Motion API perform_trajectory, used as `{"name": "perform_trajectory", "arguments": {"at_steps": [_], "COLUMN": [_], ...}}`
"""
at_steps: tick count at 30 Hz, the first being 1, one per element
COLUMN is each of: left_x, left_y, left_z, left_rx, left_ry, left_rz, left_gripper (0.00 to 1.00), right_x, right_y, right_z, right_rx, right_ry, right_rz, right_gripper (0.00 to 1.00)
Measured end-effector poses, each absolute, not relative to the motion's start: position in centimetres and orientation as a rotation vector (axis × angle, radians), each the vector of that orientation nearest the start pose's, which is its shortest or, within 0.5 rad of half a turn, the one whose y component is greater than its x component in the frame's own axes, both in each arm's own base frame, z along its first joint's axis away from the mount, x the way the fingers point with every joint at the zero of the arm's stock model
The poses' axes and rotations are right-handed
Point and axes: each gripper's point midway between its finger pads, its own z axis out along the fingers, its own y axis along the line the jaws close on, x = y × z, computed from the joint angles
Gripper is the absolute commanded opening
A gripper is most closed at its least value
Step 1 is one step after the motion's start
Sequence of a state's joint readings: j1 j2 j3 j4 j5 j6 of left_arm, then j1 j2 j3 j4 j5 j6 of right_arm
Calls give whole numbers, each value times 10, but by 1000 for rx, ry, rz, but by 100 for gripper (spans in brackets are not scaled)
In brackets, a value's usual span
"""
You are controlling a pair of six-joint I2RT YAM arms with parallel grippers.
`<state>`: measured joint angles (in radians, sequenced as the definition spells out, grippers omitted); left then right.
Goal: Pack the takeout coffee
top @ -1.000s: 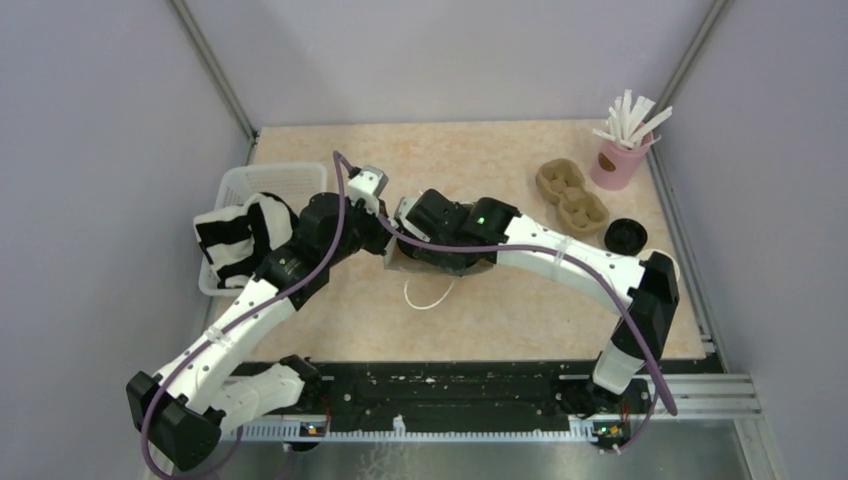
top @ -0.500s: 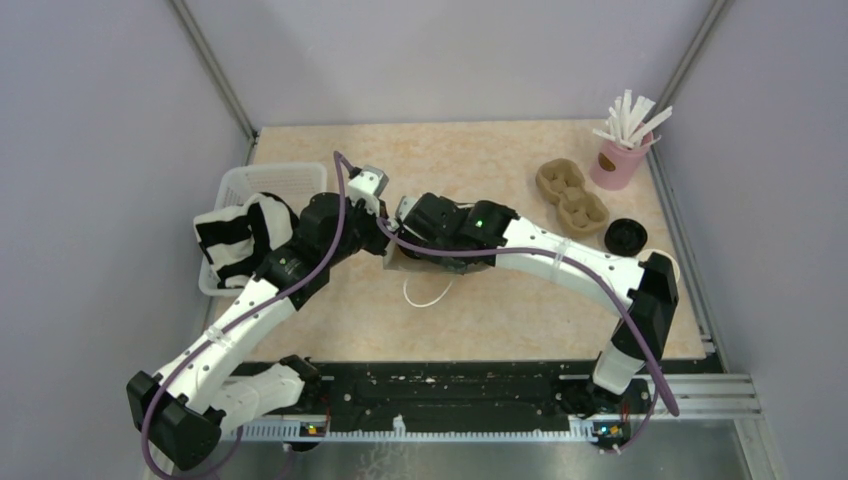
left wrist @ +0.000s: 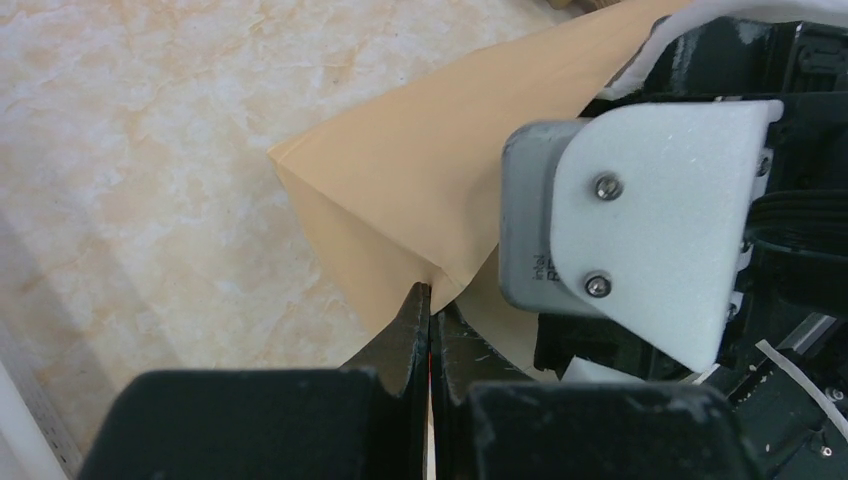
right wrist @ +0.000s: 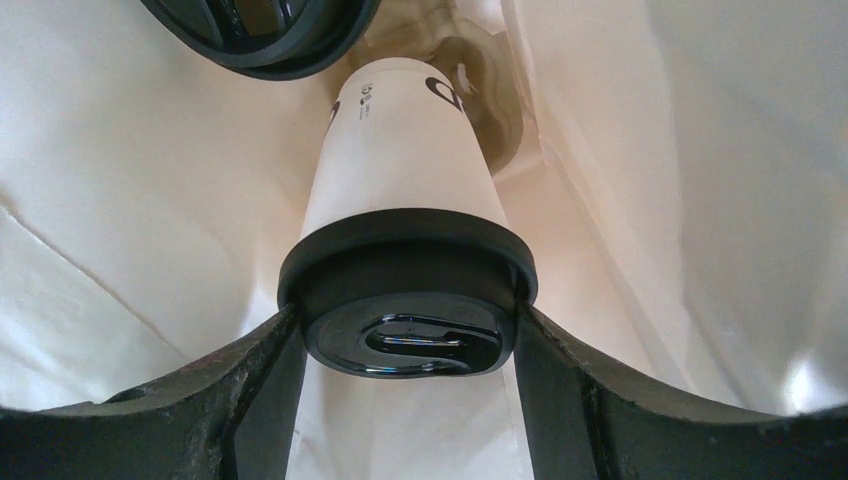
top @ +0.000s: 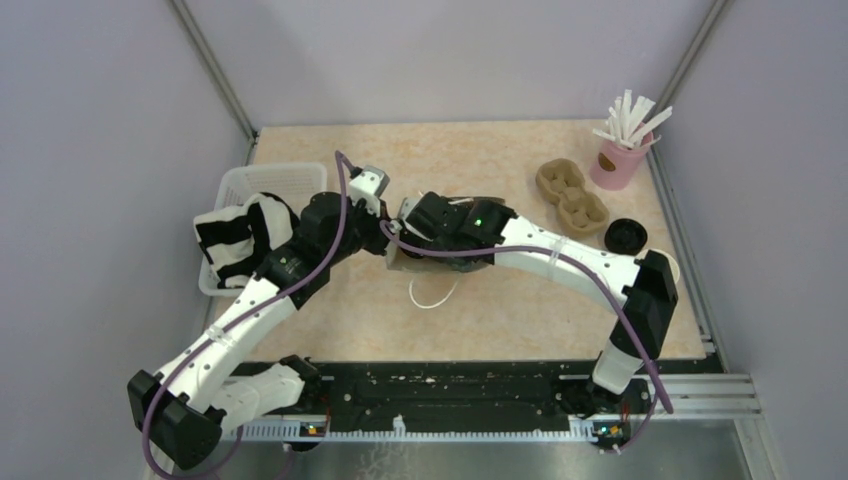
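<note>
In the right wrist view my right gripper (right wrist: 405, 335) is shut on a takeout coffee cup (right wrist: 400, 160). Its fingers press both sides of the cup's black lid (right wrist: 405, 285), and it holds the cup inside the brown paper bag (right wrist: 130, 220). The rim of a second black lid (right wrist: 260, 35) shows deeper in the bag. In the left wrist view my left gripper (left wrist: 430, 292) is shut on the bag's folded top edge (left wrist: 400, 190). In the top view both grippers, left (top: 383, 226) and right (top: 420, 228), meet over the bag (top: 398, 263) and hide most of it.
A brown pulp cup carrier (top: 572, 195), a loose black lid (top: 626, 236) and a pink cup of white wrapped straws (top: 622, 150) stand at the back right. A white basket (top: 262, 183) with a striped cloth (top: 238, 235) sits at the left. The bag's white handle (top: 432, 296) lies in front.
My right wrist has shifted slightly away over the bag. The bag's white handle has moved a little. The left arm has stayed put.
</note>
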<state>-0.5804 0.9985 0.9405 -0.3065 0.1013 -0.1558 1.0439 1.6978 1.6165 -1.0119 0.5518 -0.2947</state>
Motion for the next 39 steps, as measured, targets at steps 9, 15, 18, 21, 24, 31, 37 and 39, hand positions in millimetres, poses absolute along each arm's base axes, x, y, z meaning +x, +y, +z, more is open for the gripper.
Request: {"name": "perform_trajectory", "arguments": {"at_steps": [9, 15, 18, 21, 24, 31, 37, 39], "left_x": [276, 278, 278, 278, 278, 279, 280, 279], "left_y": [-209, -211, -211, -211, -211, -210, -209, -208], "left_z": [252, 252, 252, 252, 253, 254, 255, 255], "left_rx": [516, 538, 544, 553, 562, 560, 553, 553], "left_ry": [1912, 1902, 1900, 1897, 1893, 1896, 1894, 1899], "left_rz": [-570, -562, -560, -553, -549, -539, -529, -528], "left_gripper": [0, 0, 0, 0, 0, 0, 0, 0], "right_x": [287, 296, 299, 302, 303, 298, 296, 295], "right_y": [263, 261, 261, 263, 265, 263, 264, 264], "right_z": [186, 190, 192, 192, 189, 189, 191, 191], "right_rx": [-1522, -1554, -1569, -1601, -1643, -1726, -1782, -1801], "right_ry": [1959, 1917, 1902, 1874, 1842, 1787, 1744, 1728], "right_rz": [-446, -479, -483, -479, -445, -336, -290, -290], "right_gripper": [45, 44, 44, 44, 44, 45, 46, 46]}}
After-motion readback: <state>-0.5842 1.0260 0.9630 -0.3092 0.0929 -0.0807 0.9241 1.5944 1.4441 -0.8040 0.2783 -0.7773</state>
